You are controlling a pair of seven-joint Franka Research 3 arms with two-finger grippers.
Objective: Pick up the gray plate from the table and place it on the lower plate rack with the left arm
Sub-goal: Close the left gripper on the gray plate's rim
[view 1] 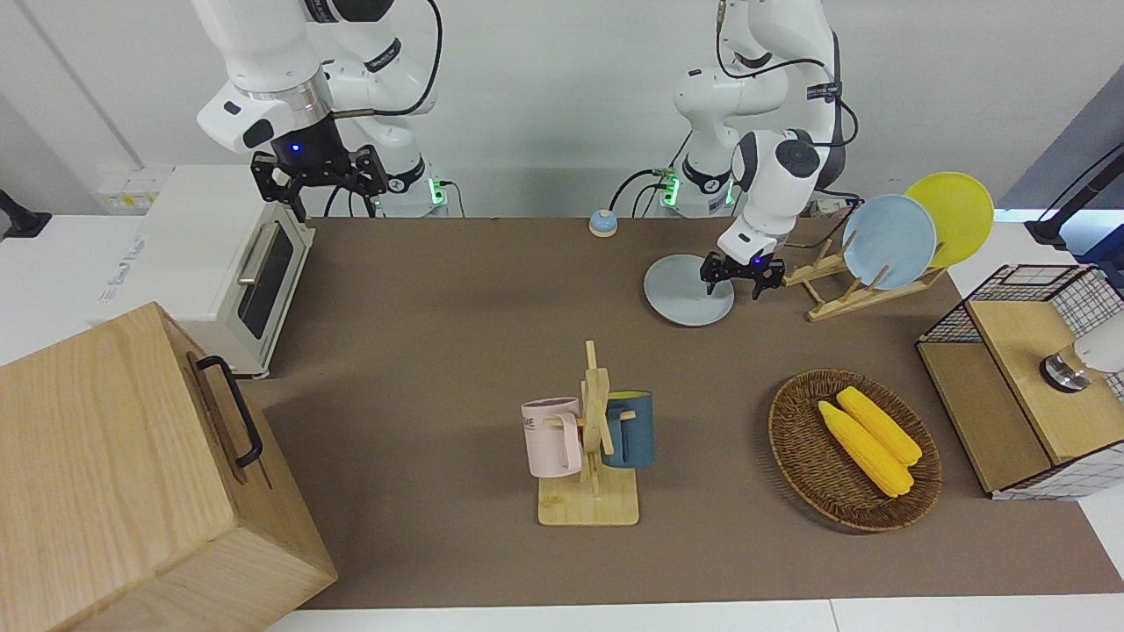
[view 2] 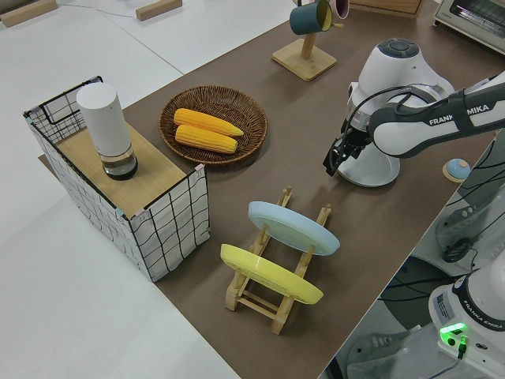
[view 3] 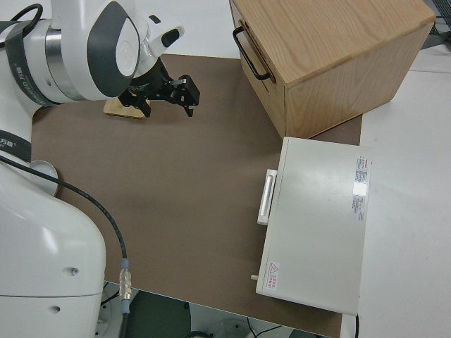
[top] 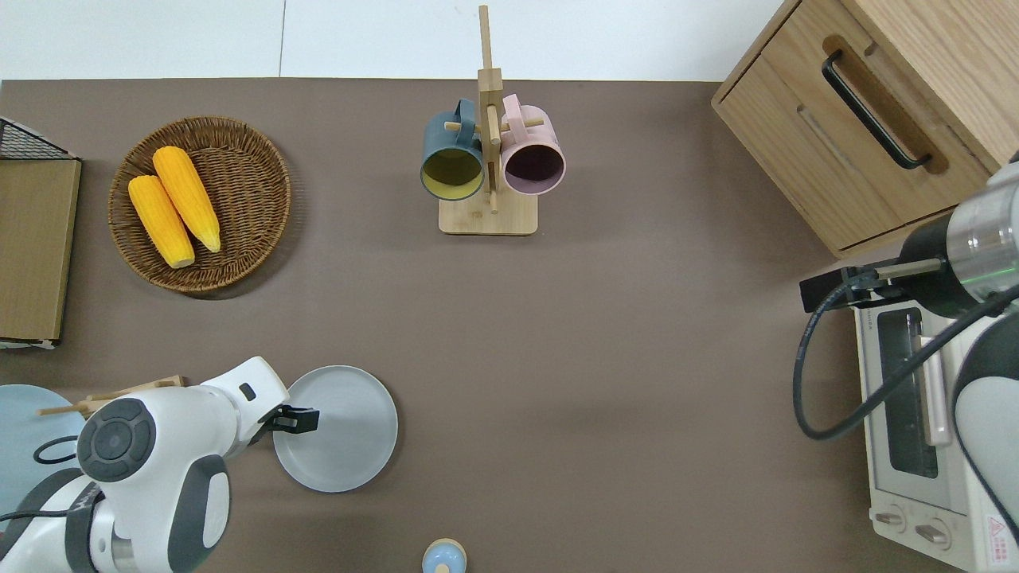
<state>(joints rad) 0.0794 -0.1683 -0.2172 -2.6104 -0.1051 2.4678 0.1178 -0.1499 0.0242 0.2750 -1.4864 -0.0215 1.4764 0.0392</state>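
Note:
The gray plate (view 1: pixel 680 294) lies flat on the table (view 1: pixel 457 316), near the robots at the left arm's end. My left gripper (view 1: pixel 736 283) is down at the plate's rim on the side toward the plate rack (view 1: pixel 834 298), fingers open, nothing lifted. From overhead the left gripper (top: pixel 301 419) reaches onto the edge of the gray plate (top: pixel 346 434). The wooden rack (view 2: pixel 272 298) holds a pale blue plate (view 1: pixel 889 241) and a yellow plate (view 1: pixel 953 218) on edge, and its low end toward the gray plate is bare. The right arm is parked, its gripper (view 1: pixel 320 180) open.
A mug tree (view 1: pixel 590 439) with a pink and a dark blue mug stands mid-table. A wicker basket (view 1: pixel 776 421) holds two corn cobs. A wire-and-wood crate (view 1: pixel 1010 351) is at the left arm's end; a toaster oven (view 1: pixel 219 272) and wooden cabinet (view 1: pixel 132 474) at the other. A small blue bell (view 1: pixel 602 223) sits near the robots.

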